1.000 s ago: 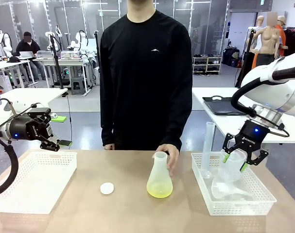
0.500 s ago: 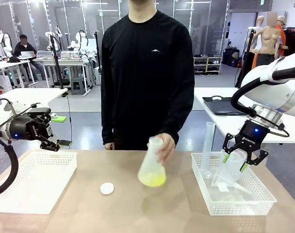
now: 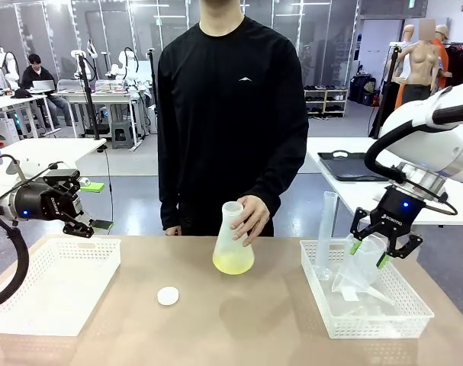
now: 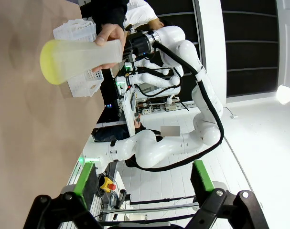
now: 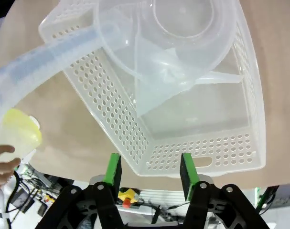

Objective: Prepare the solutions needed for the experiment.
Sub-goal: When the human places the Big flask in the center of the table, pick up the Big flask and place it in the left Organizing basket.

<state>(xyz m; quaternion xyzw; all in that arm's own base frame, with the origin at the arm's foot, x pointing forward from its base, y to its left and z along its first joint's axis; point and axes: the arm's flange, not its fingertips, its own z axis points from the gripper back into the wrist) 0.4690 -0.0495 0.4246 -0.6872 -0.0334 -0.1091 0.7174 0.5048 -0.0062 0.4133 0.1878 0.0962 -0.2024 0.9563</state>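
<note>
Open tabletop (image 3: 216, 328) at centre, small cap (image 3: 168, 296), flask (image 3: 233, 242) aloft, left basket (image 3: 63, 288), right basket (image 3: 376, 325)

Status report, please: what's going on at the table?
Left end effector open, empty, by left basket. Right end effector open, above right basket. Yellow liquid in flask, lifted by person's hand. White cap loose mid-table.

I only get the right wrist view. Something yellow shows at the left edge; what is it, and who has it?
Observer: A person's hand holds a translucent conical plastic flask by its neck, tilted, off the brown table; pale yellow-green liquid pools in its base.
Operator: Anything loose on the table?
Observer: A small white round cap, left of the flask.
Operator: And the left fingers?
Observer: The left fingers are open, holding nothing, by the far rim of the white perforated basket.
</note>
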